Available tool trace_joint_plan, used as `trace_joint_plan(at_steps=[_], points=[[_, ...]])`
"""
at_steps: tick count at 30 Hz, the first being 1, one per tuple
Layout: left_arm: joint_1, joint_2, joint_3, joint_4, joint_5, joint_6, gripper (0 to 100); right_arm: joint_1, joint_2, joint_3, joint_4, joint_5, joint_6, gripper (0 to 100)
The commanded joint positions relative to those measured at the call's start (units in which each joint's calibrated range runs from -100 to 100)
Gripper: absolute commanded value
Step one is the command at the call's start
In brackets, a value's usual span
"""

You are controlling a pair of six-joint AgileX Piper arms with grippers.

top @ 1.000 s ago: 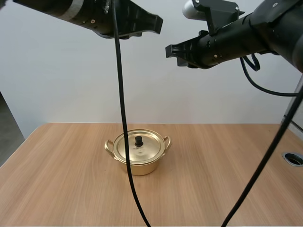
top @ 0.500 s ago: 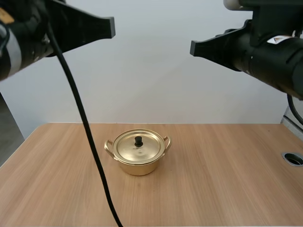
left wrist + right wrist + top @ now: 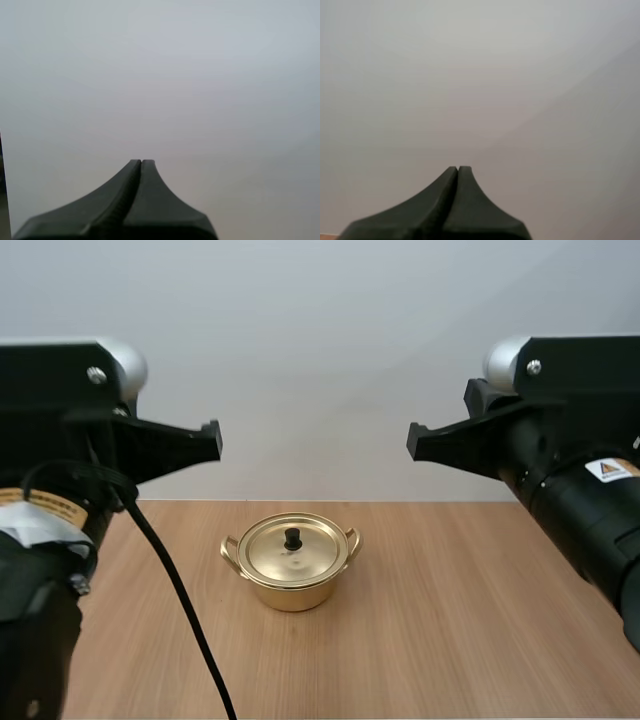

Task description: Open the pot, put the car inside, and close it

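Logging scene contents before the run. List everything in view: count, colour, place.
pot: 1, gold, two side handles, near the middle of the table
lid: 1, gold, seated on the pot
knob: 1, black, at the centre of the lid
table: 1, light wood, under the pot
wall: 1, pale grey, behind the table
left gripper: 1, black, raised above and left of the pot, fingers together on nothing
right gripper: 1, black, raised above and right of the pot, fingers together on nothing
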Motion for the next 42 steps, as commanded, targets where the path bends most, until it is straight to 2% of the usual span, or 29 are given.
trace_joint_plan(at_steps=[1,4,7,12,14,17,23,31,36,42], points=[[-0.04,-0.1,7.1,-0.1,-4.9,0.4,0,0.0,-0.5,5.4,9.4,-0.5,-14.0,0],[-0.04,-0.1,13.2,-0.1,-10.5,2.1,0,0.0,-0.5,11.8,17.9,-2.4,-23.1,0],[-0.04,-0.1,19.4,-0.1,-17.1,2.6,0,0.0,-1.5,17.1,23.4,-2.9,-31.7,0],[-0.04,-1.8,27.3,-0.1,-21.4,2.6,0,0.0,-4.4,23.1,36.6,-7.4,-33.3,0],[-0.04,-3.5,29.3,0.1,-20.3,2.6,0,0.0,-5.6,25.6,39.4,-12.0,-33.3,0],[-0.04,-5.9,30.5,0.1,-19.8,2.6,0,0.0,-8.1,29.4,38.3,-17.5,-33.8,0],[-0.04,-9.6,30.5,-0.1,-10.3,2.4,0,0.0,-9.9,31.8,36.4,-15.8,-34.0,0],[-0.04,-10.4,30.5,-0.9,10.4,0.2,0,0.0,-10.8,31.8,35.1,-15.5,-33.9,0],[-0.04,-10.4,30.5,-1.0,10.4,-0.1,0,0.0,-11.0,31.8,35.0,-15.3,-33.3,0],[-0.04,-10.4,30.5,-1.5,10.4,-0.1,0,0.0,-11.0,31.8,28.2,-14.9,-32.3,0]])
